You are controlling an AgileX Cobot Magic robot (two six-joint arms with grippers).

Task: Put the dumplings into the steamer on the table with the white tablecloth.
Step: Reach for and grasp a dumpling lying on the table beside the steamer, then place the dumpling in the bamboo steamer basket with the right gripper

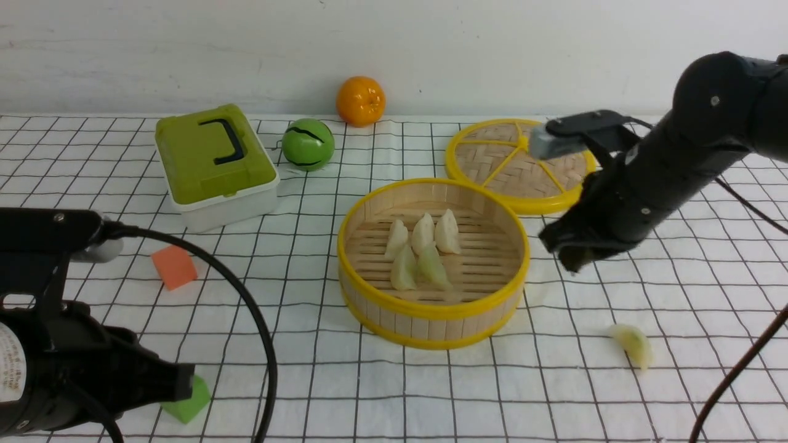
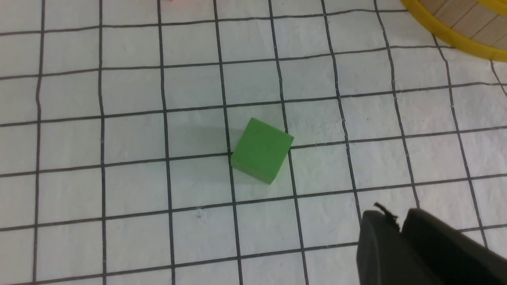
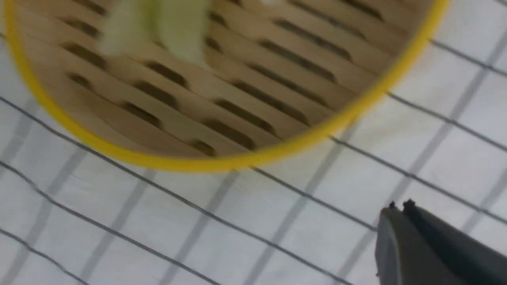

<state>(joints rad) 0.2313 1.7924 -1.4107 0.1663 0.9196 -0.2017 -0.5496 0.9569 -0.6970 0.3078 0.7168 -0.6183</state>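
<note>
- Five dumplings (image 1: 422,249) lie clustered inside the steamer (image 1: 431,311), a round bamboo basket with yellow rims, at the centre of the front view.
- One more pale greenish dumpling (image 1: 632,344) lies on the white tablecloth (image 1: 554,381) at lower right, well apart from the steamer.
- Right gripper (image 1: 569,252) hangs above the cloth just beside the steamer's right rim; its fingers are pressed together with nothing between them, as the right wrist view also shows.
- Left gripper (image 2: 400,225) sits at the lower left of the front view, its fingers nearly touching and holding nothing, near a green cube (image 2: 261,150).
- At upper right, a flat woven lid (image 1: 517,166) rests behind the steamer.
- At upper left stand a green box with a black handle (image 1: 212,163), a green ball (image 1: 308,144) and an orange (image 1: 361,101).
- An orange cube (image 1: 174,266) lies at middle left.
</note>
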